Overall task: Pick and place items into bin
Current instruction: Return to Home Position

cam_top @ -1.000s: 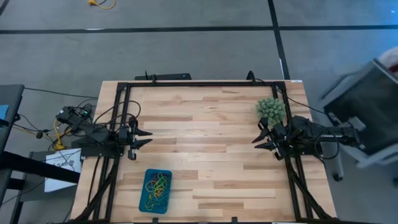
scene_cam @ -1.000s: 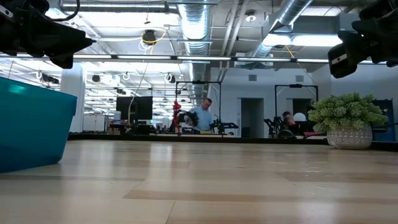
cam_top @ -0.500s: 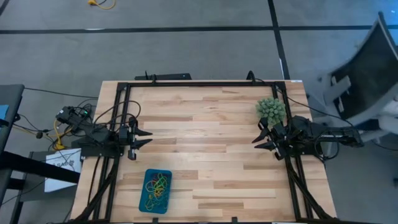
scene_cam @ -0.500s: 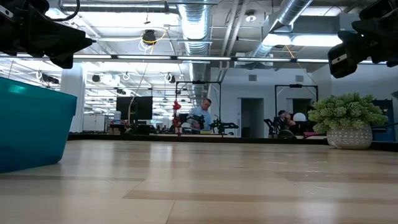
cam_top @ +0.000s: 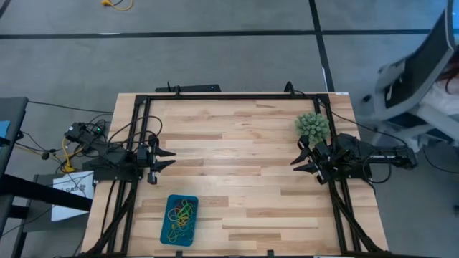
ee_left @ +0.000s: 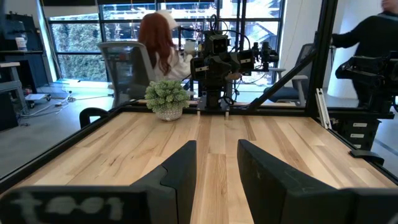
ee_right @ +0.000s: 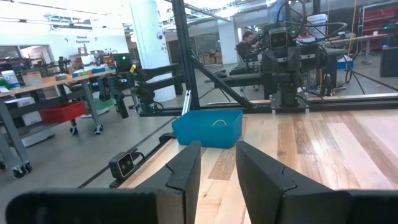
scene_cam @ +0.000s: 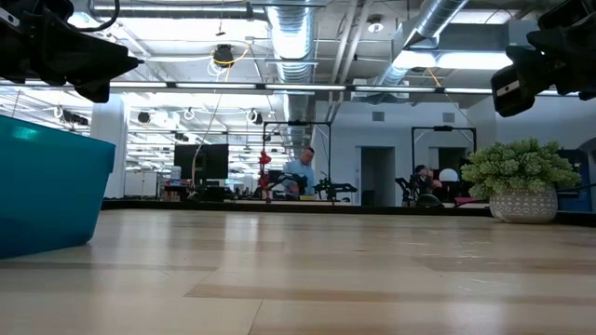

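The teal bin (cam_top: pixel 179 220) stands near the table's near left corner, with several rubber-band items (cam_top: pixel 181 215) in yellow, green and red lying in it. It also shows in the low view (scene_cam: pixel 47 186) and in the right wrist view (ee_right: pixel 208 127), where a yellow band (ee_right: pixel 219 122) shows above its rim. My left gripper (cam_top: pixel 169 159) hovers open at the table's left side, pointing level toward the right, with nothing between its fingers (ee_left: pixel 180 171). My right gripper (cam_top: pixel 295 160) hovers open at the right side, facing it, also with nothing in it (ee_right: pixel 217 168).
A spiky green plant ball in a pot (cam_top: pixel 313 127) stands by the right gripper, toward the far edge. A black frame (cam_top: pixel 229 97) runs round the table. Bare wood (cam_top: pixel 237 165) lies between the grippers. An office chair (cam_top: pixel 409 79) and people are beyond the table.
Both arms have kept still. The office chair on the floor beyond the table's right edge has shifted and turned.
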